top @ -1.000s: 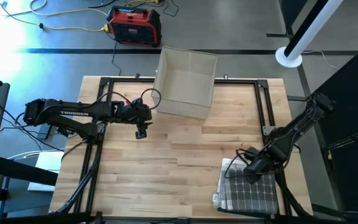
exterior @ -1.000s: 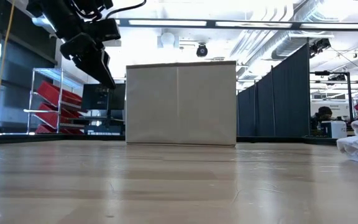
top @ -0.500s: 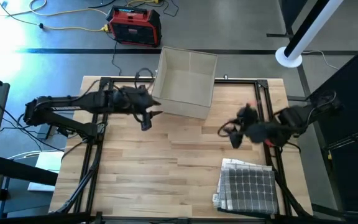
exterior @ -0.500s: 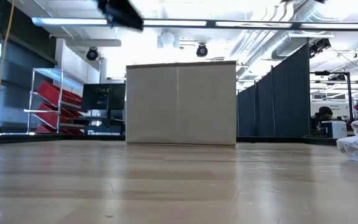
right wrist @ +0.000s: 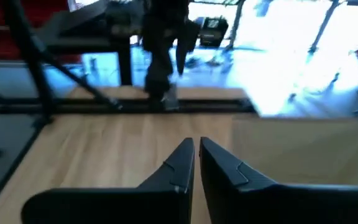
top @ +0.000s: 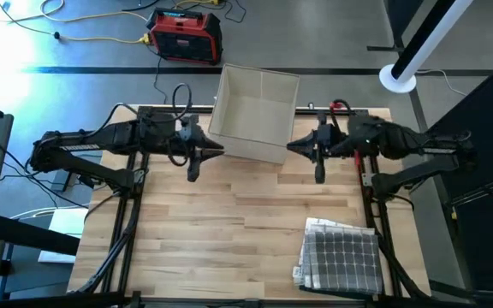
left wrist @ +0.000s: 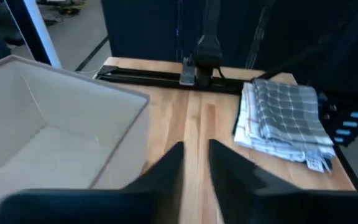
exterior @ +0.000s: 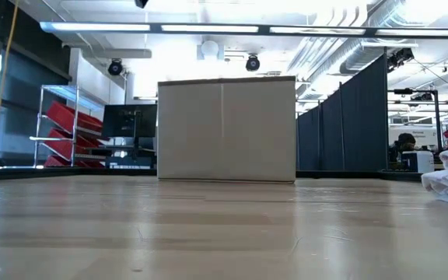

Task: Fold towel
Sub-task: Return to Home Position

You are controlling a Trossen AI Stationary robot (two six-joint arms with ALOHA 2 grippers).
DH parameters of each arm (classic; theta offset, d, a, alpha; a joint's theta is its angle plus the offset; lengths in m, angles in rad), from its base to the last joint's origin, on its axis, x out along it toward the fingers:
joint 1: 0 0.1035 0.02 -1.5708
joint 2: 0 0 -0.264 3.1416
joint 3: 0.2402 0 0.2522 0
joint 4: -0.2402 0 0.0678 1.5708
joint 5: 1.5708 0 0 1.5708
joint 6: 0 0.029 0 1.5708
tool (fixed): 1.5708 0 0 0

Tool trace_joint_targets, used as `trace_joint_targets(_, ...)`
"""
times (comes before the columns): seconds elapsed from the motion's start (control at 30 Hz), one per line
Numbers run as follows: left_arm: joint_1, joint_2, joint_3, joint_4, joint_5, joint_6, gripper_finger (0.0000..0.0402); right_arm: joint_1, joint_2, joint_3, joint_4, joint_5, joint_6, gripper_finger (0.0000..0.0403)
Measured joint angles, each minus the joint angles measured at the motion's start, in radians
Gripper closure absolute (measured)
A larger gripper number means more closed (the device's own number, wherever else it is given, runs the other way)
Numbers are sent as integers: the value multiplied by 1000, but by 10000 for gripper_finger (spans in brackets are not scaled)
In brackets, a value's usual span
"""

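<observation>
At 5 o'clock, checked towel (top: pixel 342 263) lies folded near table edge (top: pixel 255 293); could slide off. Left gripper (top: pixel 193 162) slightly parted, right gripper (top: pixel 318 161) nearly closed, both empty.

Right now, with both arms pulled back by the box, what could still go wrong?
1. The towel lies folded at the table's near right corner, its edge close to the rim; a nudge might slide it off.
2. The left claw and right claw hang on either side of the box; swinging inward could knock it.
3. The fold looks loose at one edge in the left wrist view, so it may open.
</observation>
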Motion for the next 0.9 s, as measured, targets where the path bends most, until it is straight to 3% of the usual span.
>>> trace_joint_targets(0.1,-11,-61,-74,-8,-25,-37,392,-43,-55,-120,62,-65,29,399)
trace_joint_targets(0.23,-16,-169,-204,12,-41,-80,389,-98,-165,-284,90,-71,85,400)
trace_joint_targets(0.37,-13,-288,-346,27,-33,-136,400,-149,-333,-421,92,-102,141,402)
trace_joint_targets(0.5,-13,-413,-512,161,-40,-260,397,-165,-537,-547,92,-106,229,403)
trace_joint_targets(0.77,-13,-518,-654,198,-82,-344,397,-165,-848,-706,37,-106,508,403)
trace_joint_targets(0.9,-14,-510,-669,178,-9,-458,397,-165,-916,-723,-18,-119,686,403)
